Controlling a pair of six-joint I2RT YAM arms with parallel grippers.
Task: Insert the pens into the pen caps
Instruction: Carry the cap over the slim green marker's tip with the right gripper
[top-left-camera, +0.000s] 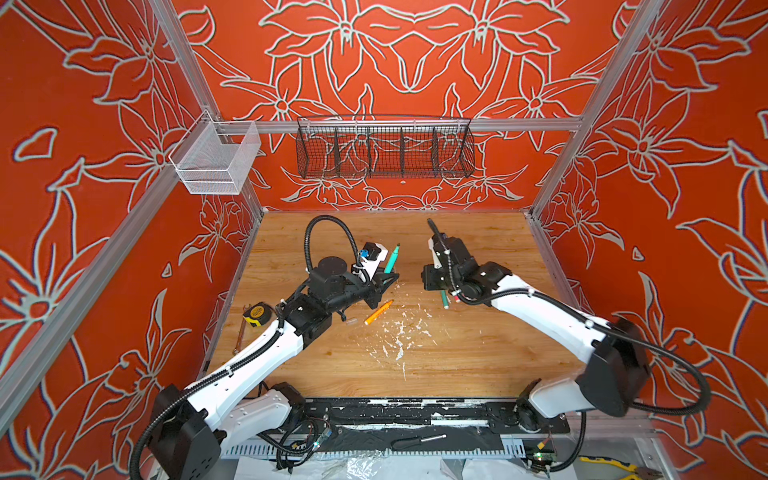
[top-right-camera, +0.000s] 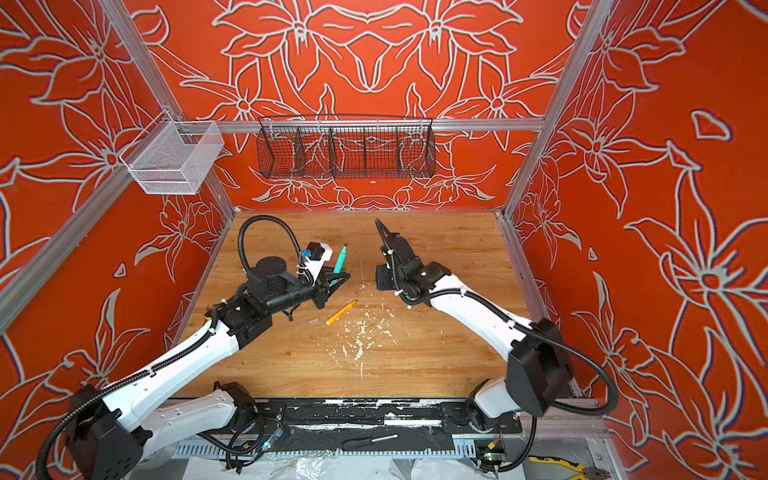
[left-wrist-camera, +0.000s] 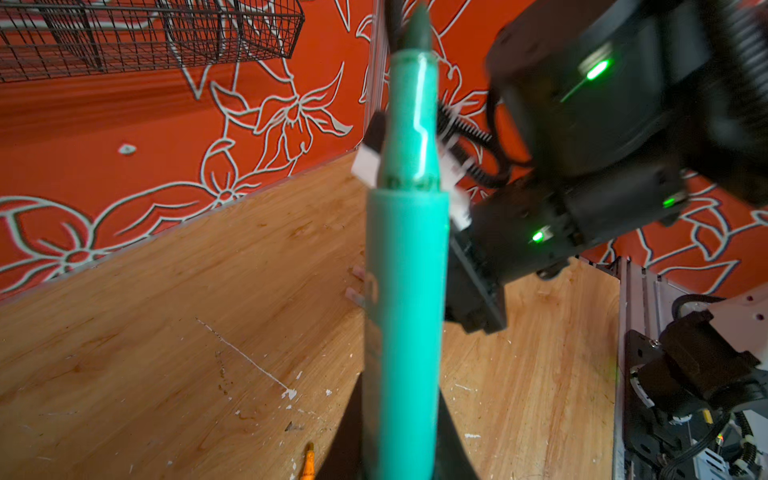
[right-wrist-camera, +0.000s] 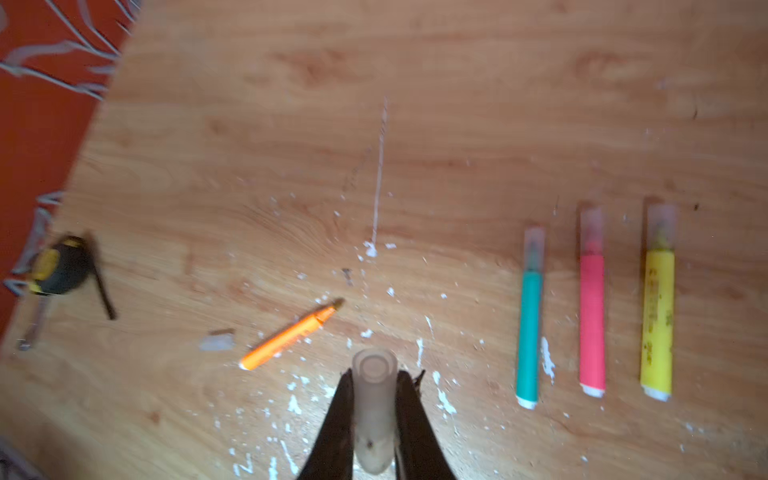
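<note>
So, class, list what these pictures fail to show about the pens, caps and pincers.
- Clear cap in the right pincer: hidden in both top views under the right arm.
- Yellow pen: hidden in both top views by the same arm; its print is blurred in the right wrist view.
- Loose cap beside the orange pen: smeared in the right wrist view, tiny in both top views.
</note>
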